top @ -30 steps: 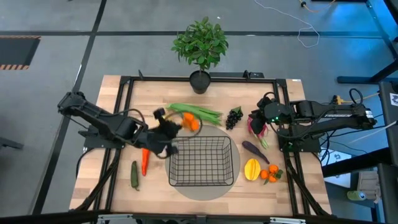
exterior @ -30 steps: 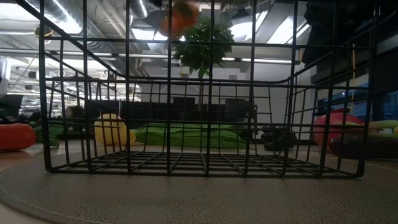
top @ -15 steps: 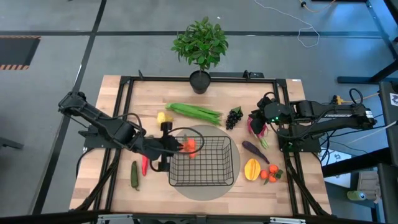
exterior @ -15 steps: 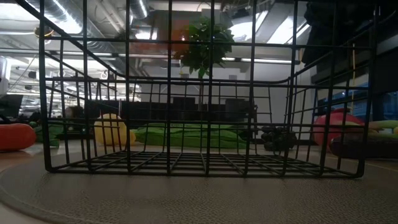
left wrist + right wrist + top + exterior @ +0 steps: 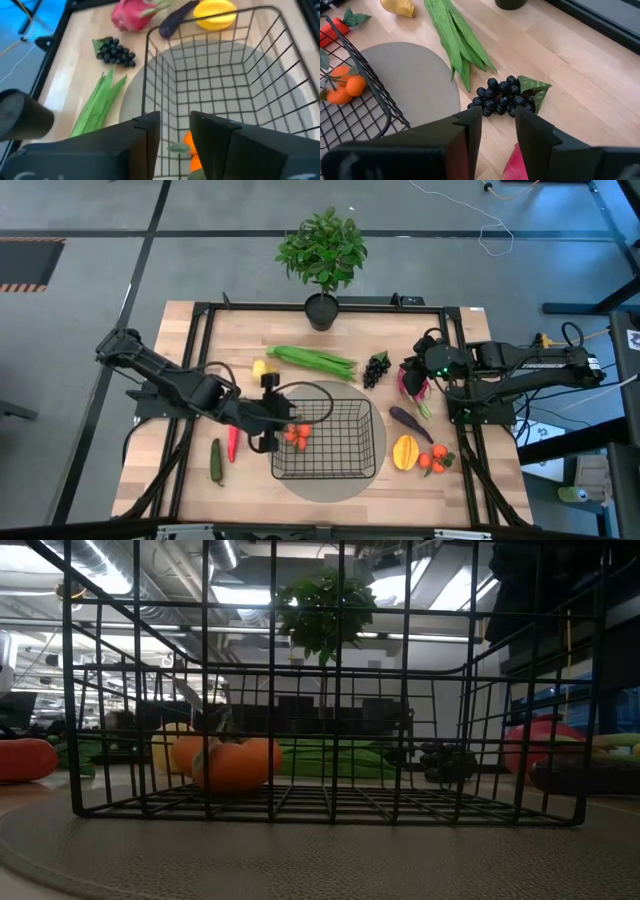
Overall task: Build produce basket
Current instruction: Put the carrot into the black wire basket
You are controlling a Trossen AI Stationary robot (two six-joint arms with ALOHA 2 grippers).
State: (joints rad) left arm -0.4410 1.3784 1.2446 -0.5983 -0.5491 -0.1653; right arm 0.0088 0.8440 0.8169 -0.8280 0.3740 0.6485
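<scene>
While the left gripper (image 5: 272, 424) hovers at the basket's (image 5: 345, 470) far-left edge, its fingers (image 5: 145, 137) stand a little apart with nothing between them, and a bunch of mandarins (image 5: 297, 436) lies on the mesh floor just below, in the basket's left end. From the low view the mandarins (image 5: 228, 762) rest on the bottom wires, so I'd judge this drop done: the first produce is in.

Everything else is out on the counter (image 5: 240, 340): beans (image 5: 312, 361), grapes (image 5: 376, 367) and lemon (image 5: 260, 369) behind the basket, chili (image 5: 233, 443) and cucumber (image 5: 216, 461) to its left, and dragon fruit, eggplant (image 5: 410, 422), mango (image 5: 405, 451) and a second mandarin bunch (image 5: 434, 462) to its right.

The right gripper (image 5: 418, 372) waits over the dragon fruit near the grapes, fingers (image 5: 470, 127) narrowly parted and empty.

Next, I'd expect the left arm to lift clear of the rim and go for something on its own side, likely the chili or lemon. That calls for rising first, so the fingers don't snag the wire.
</scene>
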